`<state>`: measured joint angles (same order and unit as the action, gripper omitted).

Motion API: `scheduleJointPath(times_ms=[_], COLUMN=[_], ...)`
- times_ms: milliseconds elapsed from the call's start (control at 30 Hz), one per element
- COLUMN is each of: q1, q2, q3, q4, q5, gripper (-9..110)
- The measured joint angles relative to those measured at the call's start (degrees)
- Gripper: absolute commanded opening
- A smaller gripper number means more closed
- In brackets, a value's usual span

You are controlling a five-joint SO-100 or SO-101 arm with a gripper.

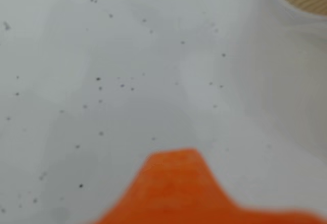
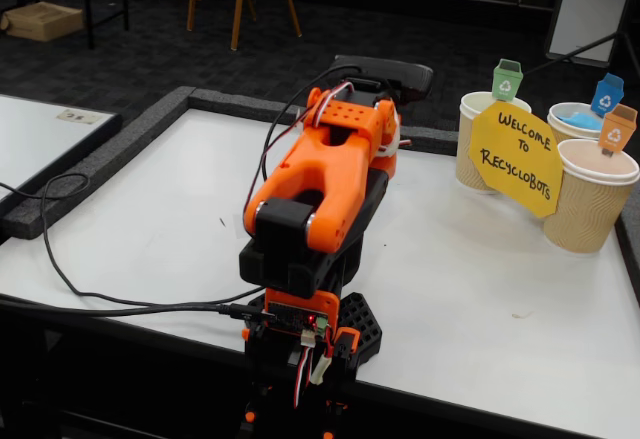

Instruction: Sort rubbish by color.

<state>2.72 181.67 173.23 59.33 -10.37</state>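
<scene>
Orange plastic arm (image 2: 325,184) folded over a speckled white table (image 2: 480,289); three ribbed tan paper cups (image 2: 590,204) stand nearby. Claw state cannot be told.

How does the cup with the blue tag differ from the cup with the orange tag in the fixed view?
The cup with the blue tag stands farther back, mostly hidden, and it holds something light blue. The cup with the orange tag stands nearest the camera, its ribbed side mostly visible, and no contents show in it. Their bin-shaped tags differ: blue tag against orange tag. Both are tan ribbed paper cups standing upright.
</scene>
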Motion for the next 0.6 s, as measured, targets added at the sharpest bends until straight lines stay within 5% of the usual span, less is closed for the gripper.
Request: scheduleJointPath(times_ms=[600], q1=[-0.79], q2=[4.39], q3=[3.25], q4=[6.06], q5=[0.0], gripper=[0])
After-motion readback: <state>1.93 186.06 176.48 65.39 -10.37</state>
